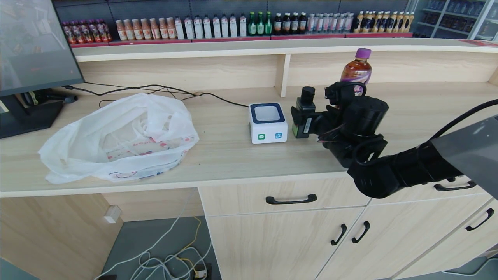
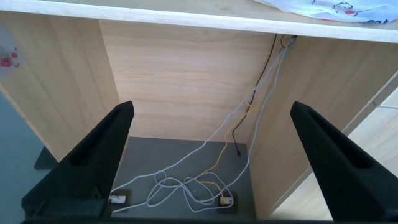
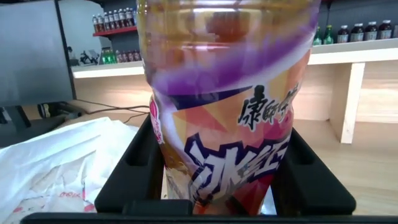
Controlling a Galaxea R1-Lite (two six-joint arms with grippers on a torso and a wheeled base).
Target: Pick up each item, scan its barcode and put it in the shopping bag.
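A bottle of amber drink [image 1: 357, 70] with a purple cap and a purple label stands upright over the counter, to the right of the white scanner box [image 1: 268, 122]. My right gripper [image 1: 341, 92] is shut on its lower part. In the right wrist view the bottle [image 3: 236, 93] sits between the black fingers [image 3: 134, 168] of the right gripper [image 3: 214, 190]. The white shopping bag [image 1: 120, 138] lies open on the left of the counter, and the right wrist view shows the bag [image 3: 56, 165] beyond the bottle. My left gripper [image 2: 208, 162] hangs open below the counter with nothing between its fingers.
A black block with a green edge and a white sticker [image 1: 302, 116] sits between the scanner and my right wrist. A monitor [image 1: 33, 42] stands at the back left, with cables [image 1: 155, 87] along the counter. Drawers and doors lie below, and cables [image 2: 199, 186] on the floor.
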